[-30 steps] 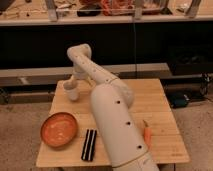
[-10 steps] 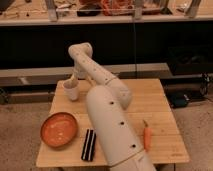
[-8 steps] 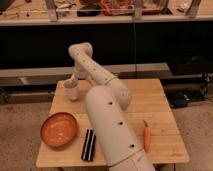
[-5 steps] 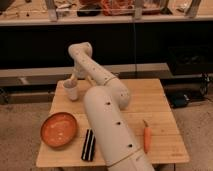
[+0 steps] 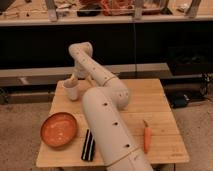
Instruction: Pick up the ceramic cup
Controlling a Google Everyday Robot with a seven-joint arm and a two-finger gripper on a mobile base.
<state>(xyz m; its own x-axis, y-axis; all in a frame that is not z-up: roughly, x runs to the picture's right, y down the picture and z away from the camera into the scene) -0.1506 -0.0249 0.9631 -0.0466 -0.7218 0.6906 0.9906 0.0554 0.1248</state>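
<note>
The ceramic cup (image 5: 71, 91) is a small cream cylinder standing upright near the back left corner of the wooden table (image 5: 145, 105). My white arm (image 5: 107, 125) rises from the bottom of the view, bends at the back and comes down to the left. The gripper (image 5: 74, 80) sits right at the cup's rim, on its right rear side. The arm's end hides how it meets the cup.
A wide orange bowl (image 5: 59, 130) lies at the front left. A black ridged object (image 5: 88, 145) sits beside it by the front edge, and a carrot (image 5: 146, 138) lies at the front right. A dark shelf unit (image 5: 150, 45) stands behind the table.
Since three seconds ago my forearm has swung left, uncovering the carrot. Over the last second the gripper and cup have hardly moved.
</note>
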